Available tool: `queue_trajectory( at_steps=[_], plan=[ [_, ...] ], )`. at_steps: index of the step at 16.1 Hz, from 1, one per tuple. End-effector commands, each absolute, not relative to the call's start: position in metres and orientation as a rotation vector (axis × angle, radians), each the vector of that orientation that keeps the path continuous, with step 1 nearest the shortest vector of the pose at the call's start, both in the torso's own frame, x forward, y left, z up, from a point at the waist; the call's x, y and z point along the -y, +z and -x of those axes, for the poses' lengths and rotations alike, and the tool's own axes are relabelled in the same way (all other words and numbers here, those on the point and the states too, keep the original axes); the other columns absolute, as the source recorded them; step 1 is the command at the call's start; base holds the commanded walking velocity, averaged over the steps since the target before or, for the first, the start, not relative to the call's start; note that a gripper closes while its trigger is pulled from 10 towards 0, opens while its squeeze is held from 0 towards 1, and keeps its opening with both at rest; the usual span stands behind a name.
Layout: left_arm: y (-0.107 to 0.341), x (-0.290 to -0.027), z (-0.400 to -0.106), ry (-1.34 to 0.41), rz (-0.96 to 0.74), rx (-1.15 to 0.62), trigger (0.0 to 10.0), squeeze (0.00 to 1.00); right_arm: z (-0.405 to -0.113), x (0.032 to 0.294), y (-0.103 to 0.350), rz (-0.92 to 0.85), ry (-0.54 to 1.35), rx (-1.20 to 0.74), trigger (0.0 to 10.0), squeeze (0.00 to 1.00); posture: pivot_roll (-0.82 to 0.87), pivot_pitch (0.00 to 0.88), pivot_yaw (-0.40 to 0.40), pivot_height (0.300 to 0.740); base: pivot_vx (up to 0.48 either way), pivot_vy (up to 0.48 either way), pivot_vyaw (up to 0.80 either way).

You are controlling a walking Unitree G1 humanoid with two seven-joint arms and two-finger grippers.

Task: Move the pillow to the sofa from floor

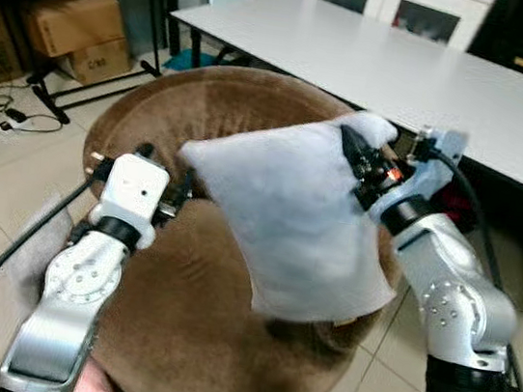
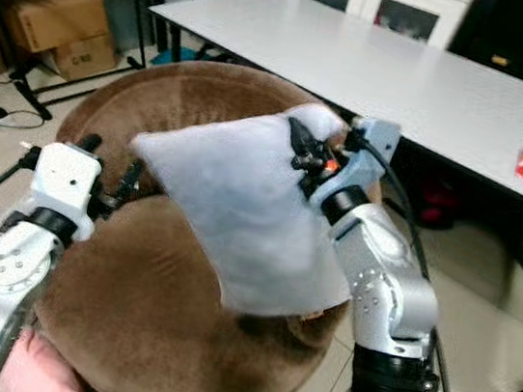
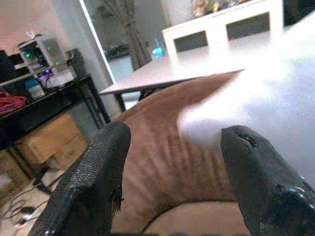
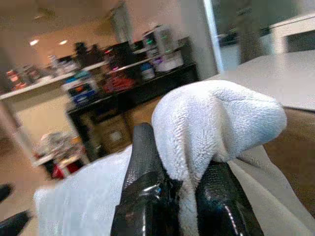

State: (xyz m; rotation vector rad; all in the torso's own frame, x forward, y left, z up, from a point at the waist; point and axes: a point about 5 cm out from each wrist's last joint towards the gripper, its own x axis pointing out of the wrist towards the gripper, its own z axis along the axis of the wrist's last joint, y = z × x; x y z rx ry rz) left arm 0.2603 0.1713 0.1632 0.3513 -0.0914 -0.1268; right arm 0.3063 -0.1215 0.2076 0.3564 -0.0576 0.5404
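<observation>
1. White fleece pillow (image 1: 287, 224) hangs over the brown round sofa (image 1: 192, 342), off the floor, so you only need to lower it onto the seat.
2. Your right gripper (image 4: 179, 194) has its jaws pinched tight on the pillow's top corner.
3. Your left gripper (image 3: 172, 167) sits at the sofa's left edge, jaws spread wide, holding nothing.

Above the seat: the white pillow (image 1: 287, 219) hangs over the round brown sofa (image 1: 192, 342), blocking its middle.
Left side: the left gripper (image 3: 172, 162), jaws spread, has open seat ahead, beside the pillow's corner.
Behind: the white table (image 1: 406, 70) stands close beyond the sofa's back rim.
Far left: cardboard boxes (image 1: 70, 33) and a black rack's legs (image 1: 61, 95).
</observation>
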Motion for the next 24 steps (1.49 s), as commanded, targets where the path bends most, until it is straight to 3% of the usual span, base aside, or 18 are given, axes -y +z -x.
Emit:
queue_trajectory(
  at_steps=[1, 4, 5, 7, 8, 11, 16, 17, 18, 19, 20, 23, 24],
  plan=[
    [0.163, -0.172, -0.259, -0.134, -0.385, 0.087, 10.0, 0.0, -0.305, 0.116, 0.221, -0.34, 0.596, 0.1, 10.0, 0.0, -0.03, 0.0, -0.019, 0.74, 0.0, 0.0, 0.0],
    [0.161, -0.171, -0.258, -0.198, -0.429, 0.06, 10.0, 0.0, -0.303, 0.102, 0.215, -0.359, 0.605, 0.054, 10.0, 0.0, -0.03, 0.0, -0.023, 0.74, 0.0, 0.0, 0.0],
    [0.165, -0.168, -0.256, -0.249, -0.424, 0.077, 10.0, 1.0, -0.299, 0.091, 0.21, -0.366, 0.618, 0.019, 10.0, 0.0, -0.03, 0.0, -0.024, 0.74, 0.0, 0.0, 0.0],
    [0.176, -0.164, -0.257, -0.308, -0.439, 0.107, 10.0, 1.0, -0.29, 0.071, 0.206, -0.388, 0.67, -0.035, 10.0, 0.0, -0.02, 0.0, -0.03, 0.74, 0.0, 0.0, 0.0],
    [0.184, -0.159, -0.258, -0.361, -0.436, 0.119, 10.0, 1.0, -0.288, 0.066, 0.209, -0.497, 0.696, -0.056, 10.0, 0.0, -0.02, 0.0, -0.03, 0.74, 0.0, 0.0, 0.0],
    [0.2, -0.151, -0.259, -0.44, -0.447, 0.145, 10.0, 1.0, -0.291, 0.066, 0.211, -0.692, 0.675, -0.093, 10.0, 0.0, -0.02, 0.0, -0.031, 0.74, 0.0, 0.0, 0.0],
    [0.193, -0.152, -0.267, -0.465, -0.491, 0.072, 10.0, 1.0, -0.301, 0.072, 0.147, -0.626, 0.508, -0.334, 10.0, 0.0, -0.02, 0.0, -0.025, 0.74, 0.0, 0.0, 0.0],
    [0.182, -0.154, -0.266, -0.475, -0.501, 0.007, 10.0, 0.78, -0.302, 0.07, 0.139, -0.599, 0.488, -0.367, 10.0, 0.0, -0.01, 0.0, -0.029, 0.74, 0.0, 0.0, 0.0],
    [0.161, -0.162, -0.265, -0.459, -0.511, -0.097, 10.0, 0.13, -0.303, 0.066, 0.135, -0.565, 0.49, -0.393, 10.0, 0.0, -0.01, 0.0, -0.03, 0.74, 0.0, 0.0, 0.0],
    [0.156, -0.164, -0.265, -0.456, -0.513, -0.114, 10.0, 0.13, -0.303, 0.065, 0.135, -0.567, 0.498, -0.394, 10.0, 0.0, -0.01, 0.0, -0.03, 0.74, 0.0, 0.0, 0.0],
    [0.147, -0.167, -0.263, -0.468, -0.477, -0.16, 10.0, 0.0, -0.304, 0.064, 0.135, -0.565, 0.504, -0.392, 10.0, 0.0, 0.0, 0.0, -0.04, 0.74, 0.0, 0.0, 0.0],
    [0.137, -0.166, -0.258, -0.561, -0.413, -0.228, 10.0, 0.0, -0.307, 0.062, 0.134, -0.539, 0.514, -0.393, 10.0, 0.0, 0.0, 0.0, -0.041, 0.74, 0.0, 0.0, 0.0],
    [0.138, -0.167, -0.257, -0.584, -0.411, -0.233, 10.0, 1.0, -0.308, 0.062, 0.134, -0.534, 0.517, -0.39, 10.0, 0.0, 0.0, 0.0, -0.042, 0.74, 0.0, 0.0, 0.0]
  ],
)
